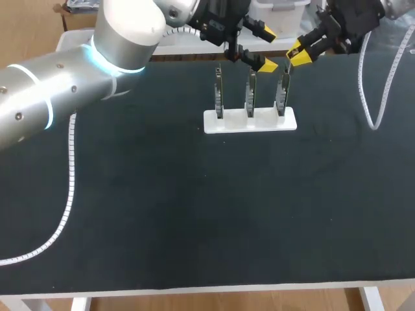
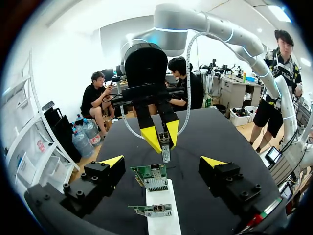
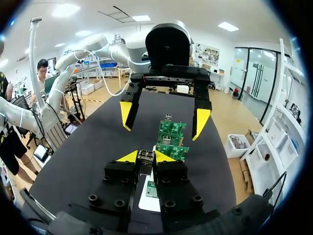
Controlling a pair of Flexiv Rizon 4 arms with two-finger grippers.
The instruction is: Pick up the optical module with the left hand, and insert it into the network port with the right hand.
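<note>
Nearest the lens loomed the left arm (image 1: 58, 91), a thick silver tube with a glowing ring that crossed in from the left over the black worktop (image 1: 194, 214). Below it a white cable (image 1: 67, 194) trailed across the worktop's left part.

At the arm's end the left hand (image 1: 266, 48) hung at the far side of the worktop. Its two fingers were spread wide and held nothing. The nearer yellow tip stood close to the top of the middle board (image 1: 250, 97). From the left wrist, the boards showed between and just ahead of those open fingers.

A white holder (image 1: 249, 121) lay on the worktop beneath, carrying three green circuit boards upright in a row. The left board (image 1: 219, 97) stood apart from both hands. The middle one came next, and the right board (image 1: 282, 97) was under the right hand (image 1: 299, 53).

That right hand, coming in from the far right corner, had its fingers drawn close together and clamped on the optical module (image 3: 145, 156), a small metal piece gripped from both sides. The module sat just above the right board's top edge. Whether it touched the board could not be told.

Farther right a second cable (image 1: 379, 91) looped down from the right arm onto the worktop.
</note>
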